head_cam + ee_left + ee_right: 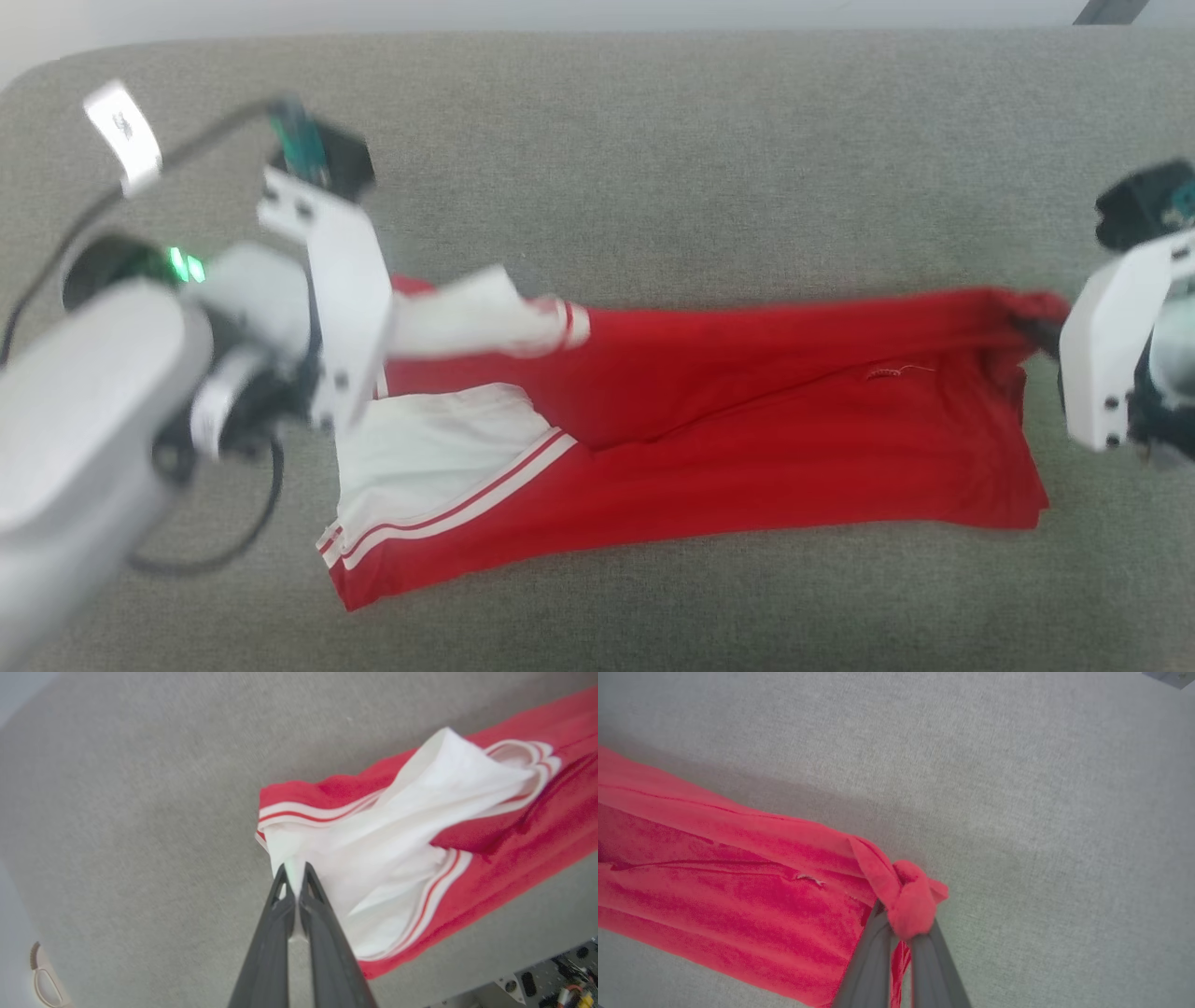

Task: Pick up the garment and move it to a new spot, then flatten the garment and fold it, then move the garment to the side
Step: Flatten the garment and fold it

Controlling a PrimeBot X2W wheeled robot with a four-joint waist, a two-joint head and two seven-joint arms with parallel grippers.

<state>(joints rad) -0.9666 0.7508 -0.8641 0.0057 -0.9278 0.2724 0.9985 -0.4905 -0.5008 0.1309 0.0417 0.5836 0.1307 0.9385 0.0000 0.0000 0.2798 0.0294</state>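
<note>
The garment, a red jersey with white panels and red-white striped trim, lies stretched across the grey surface, folded lengthwise. In the left wrist view my left gripper is shut on a white edge of the garment, lifting it off the surface. My left arm's white wrist bracket hides those fingers in the head view. My right gripper is shut on a bunched red corner of the garment; in the head view that corner sits at the garment's right end beside my right gripper.
The grey fabric surface extends on all sides of the garment. Its rounded back-left corner and pale floor show at the top. A black cable loops under my left arm. Equipment clutter appears at the left wrist view's lower right.
</note>
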